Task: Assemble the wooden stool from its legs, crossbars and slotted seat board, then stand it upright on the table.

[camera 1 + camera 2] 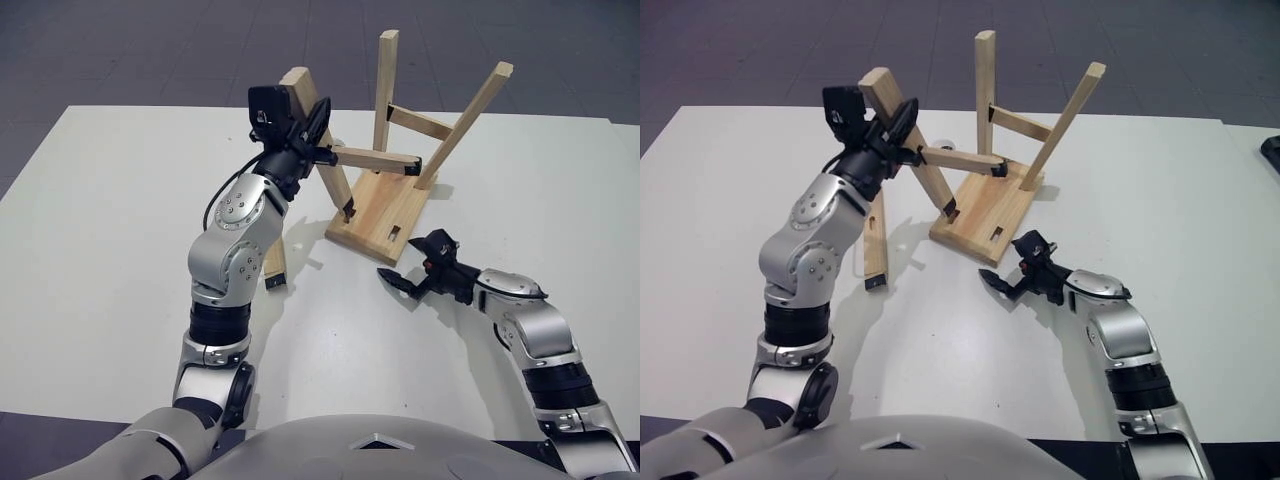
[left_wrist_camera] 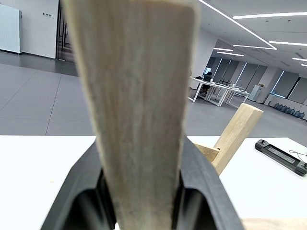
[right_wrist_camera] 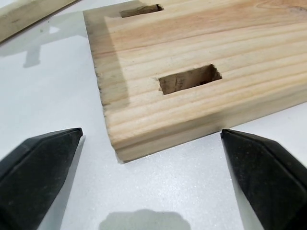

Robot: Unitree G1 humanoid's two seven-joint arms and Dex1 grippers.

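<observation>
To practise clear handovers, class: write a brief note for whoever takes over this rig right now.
Left gripper: shut on a tilted leg, its foot at a slot in the board.
Right gripper: open, low by the board's near edge.
Done: two legs with crossbar stand in the upturned board.
Left: seat this leg, fit the loose leg lying on the table, turn all upright.
</observation>
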